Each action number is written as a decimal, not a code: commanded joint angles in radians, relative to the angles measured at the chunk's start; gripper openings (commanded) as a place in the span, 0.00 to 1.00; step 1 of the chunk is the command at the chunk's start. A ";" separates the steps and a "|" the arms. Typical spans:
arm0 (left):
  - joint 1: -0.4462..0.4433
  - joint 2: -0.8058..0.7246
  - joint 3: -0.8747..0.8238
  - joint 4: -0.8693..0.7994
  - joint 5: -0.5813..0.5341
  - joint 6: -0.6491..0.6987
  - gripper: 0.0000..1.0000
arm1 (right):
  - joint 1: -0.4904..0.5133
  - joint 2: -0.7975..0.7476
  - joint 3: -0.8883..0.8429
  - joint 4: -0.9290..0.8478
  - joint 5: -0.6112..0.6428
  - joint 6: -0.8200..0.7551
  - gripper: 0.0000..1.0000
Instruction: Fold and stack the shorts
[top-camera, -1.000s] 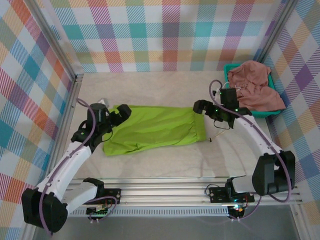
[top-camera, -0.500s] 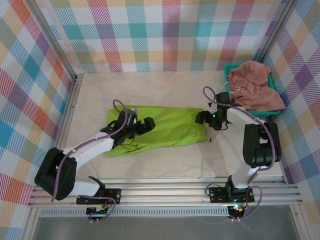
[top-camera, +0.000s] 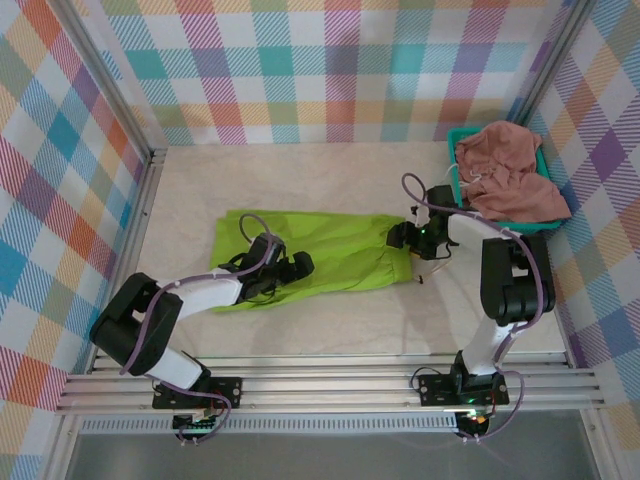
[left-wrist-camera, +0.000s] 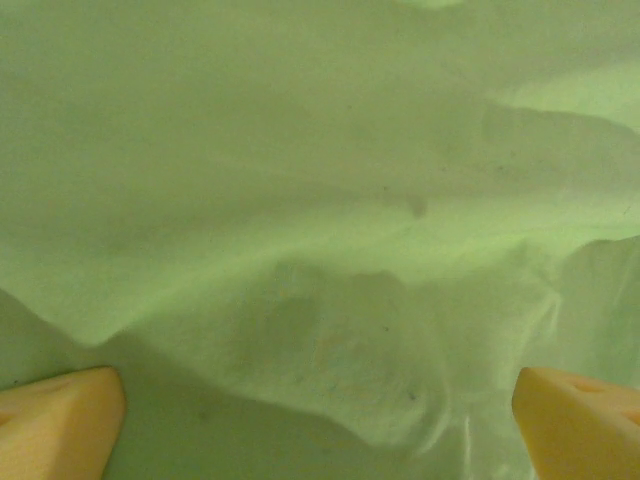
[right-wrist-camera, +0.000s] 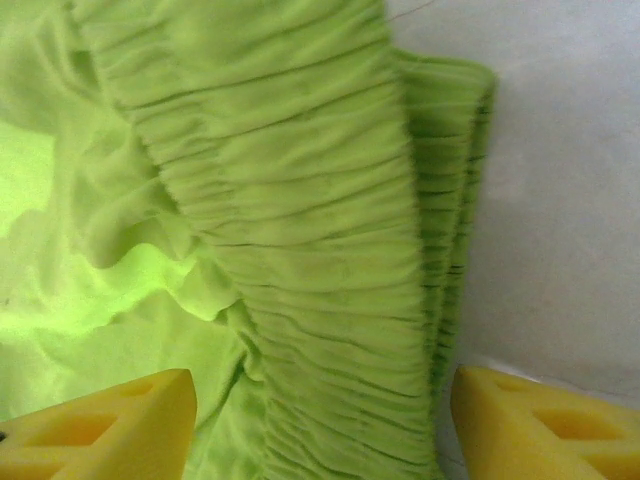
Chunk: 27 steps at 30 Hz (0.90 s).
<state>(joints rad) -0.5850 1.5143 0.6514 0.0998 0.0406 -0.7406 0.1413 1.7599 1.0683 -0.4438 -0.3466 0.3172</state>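
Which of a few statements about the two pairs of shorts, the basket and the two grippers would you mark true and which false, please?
1. The green shorts lie spread out on the table. True.
2. The pink shorts are stacked on the green shorts. False: they lie bunched in the teal basket, apart from the green pair.
3. The left gripper stands open just above green cloth. True.
4. The right gripper is at the leg hems of the green shorts. False: its open jaws stand on either side of the gathered waistband.
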 joint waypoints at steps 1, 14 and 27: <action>-0.012 0.047 -0.021 0.021 -0.022 -0.007 1.00 | 0.025 0.018 0.016 0.020 -0.034 0.023 0.67; -0.013 0.039 -0.025 0.014 -0.033 -0.011 1.00 | 0.075 0.072 0.013 0.010 0.122 0.066 0.49; 0.002 -0.386 -0.005 -0.230 -0.186 0.068 1.00 | 0.094 -0.005 0.067 -0.109 0.306 0.000 0.00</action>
<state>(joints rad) -0.5869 1.2133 0.6338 -0.0216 -0.0780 -0.7166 0.2272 1.7992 1.1053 -0.4507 -0.1600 0.3573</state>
